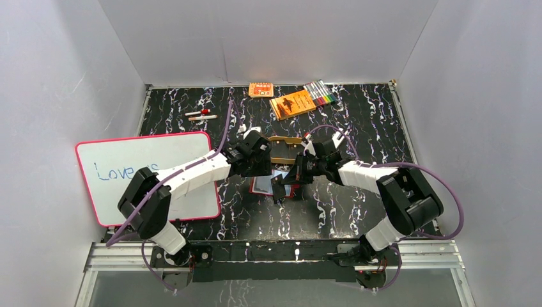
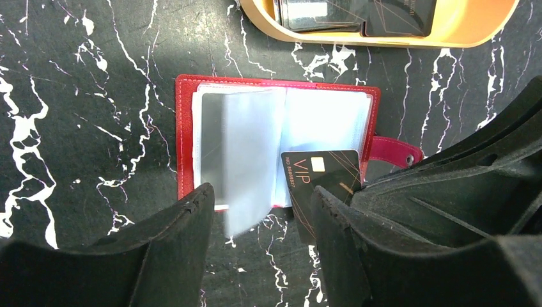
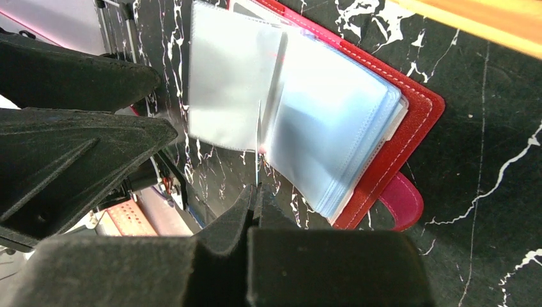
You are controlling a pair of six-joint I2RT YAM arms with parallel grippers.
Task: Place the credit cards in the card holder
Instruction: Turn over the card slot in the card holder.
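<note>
The right claw (image 3: 257, 192) is pinched tight on a black card (image 2: 323, 176), held over the open red wallet (image 2: 184, 141). The left claw (image 2: 262, 208) hangs half-open above it, holding nothing.

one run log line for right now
phase: card insertion | right end effector: shut on credit card | left end effector: open over card holder | card holder: open flat | tray: spare cards inside
</note>
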